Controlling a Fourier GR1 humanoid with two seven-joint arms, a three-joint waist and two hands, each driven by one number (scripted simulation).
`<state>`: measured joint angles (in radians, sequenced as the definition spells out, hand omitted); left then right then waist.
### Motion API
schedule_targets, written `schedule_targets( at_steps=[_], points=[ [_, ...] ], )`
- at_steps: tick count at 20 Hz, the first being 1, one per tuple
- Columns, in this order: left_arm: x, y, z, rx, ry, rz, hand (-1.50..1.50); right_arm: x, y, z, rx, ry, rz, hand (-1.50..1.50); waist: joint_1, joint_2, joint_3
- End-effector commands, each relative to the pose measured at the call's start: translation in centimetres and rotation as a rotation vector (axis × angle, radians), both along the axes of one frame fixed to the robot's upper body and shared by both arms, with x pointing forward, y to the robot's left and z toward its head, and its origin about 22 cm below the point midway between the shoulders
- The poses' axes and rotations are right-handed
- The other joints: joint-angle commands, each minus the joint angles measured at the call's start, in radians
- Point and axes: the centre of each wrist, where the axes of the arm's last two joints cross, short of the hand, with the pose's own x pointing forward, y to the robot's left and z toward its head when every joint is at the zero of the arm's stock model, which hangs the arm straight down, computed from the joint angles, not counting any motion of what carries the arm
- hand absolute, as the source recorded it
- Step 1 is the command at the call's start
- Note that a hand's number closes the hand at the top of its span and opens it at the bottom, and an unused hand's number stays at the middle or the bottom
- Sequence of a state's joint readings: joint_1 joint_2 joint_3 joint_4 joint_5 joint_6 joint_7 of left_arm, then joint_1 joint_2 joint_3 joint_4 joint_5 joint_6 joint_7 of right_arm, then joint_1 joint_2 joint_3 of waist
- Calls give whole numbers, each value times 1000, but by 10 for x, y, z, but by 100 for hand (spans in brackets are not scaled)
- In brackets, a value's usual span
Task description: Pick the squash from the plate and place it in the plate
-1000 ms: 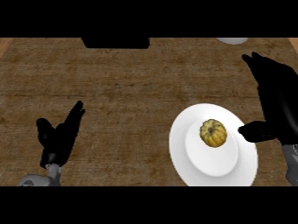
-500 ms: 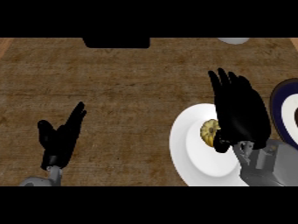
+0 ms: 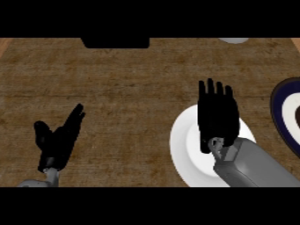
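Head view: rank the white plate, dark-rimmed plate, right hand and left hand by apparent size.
1. white plate, partly covered
2. dark-rimmed plate, cut off at the edge, so unsure
3. right hand and left hand look alike

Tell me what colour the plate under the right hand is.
White; the plate shows best in the head view, partly covered by the right hand.

The white plate (image 3: 181, 147) lies flat near the dark-rimmed plate (image 3: 287, 115) at the right edge; the squash is hidden.

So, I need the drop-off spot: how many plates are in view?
2. A white plate lies under the right hand; a dark-rimmed plate sits at the right edge, partly cut off. None seems hidden.
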<state>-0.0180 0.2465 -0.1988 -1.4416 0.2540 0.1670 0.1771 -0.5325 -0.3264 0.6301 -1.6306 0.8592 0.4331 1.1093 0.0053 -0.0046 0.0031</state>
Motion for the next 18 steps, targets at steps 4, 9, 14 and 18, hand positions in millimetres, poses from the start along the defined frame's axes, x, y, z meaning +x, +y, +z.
schedule_targets(
  at_steps=[4, 9, 14, 18],
  points=[
    [-4, -11, -3, -18, 42, 12, 0, -9, 21, -29, -34, 81, -177, -150, -6, 3, -3],
    [-10, -1, -17, -16, 47, 13, 0, -14, 28, -35, -63, 79, -162, -150, -7, 3, -4],
    [-5, 5, -5, -3, 45, 14, 0, -13, 22, -50, -172, 84, -198, -150, -11, 2, -4],
    [-7, -6, -18, -26, 50, 9, 0, 0, 17, -49, -197, 68, -220, -150, -10, 4, -4]
  ],
)
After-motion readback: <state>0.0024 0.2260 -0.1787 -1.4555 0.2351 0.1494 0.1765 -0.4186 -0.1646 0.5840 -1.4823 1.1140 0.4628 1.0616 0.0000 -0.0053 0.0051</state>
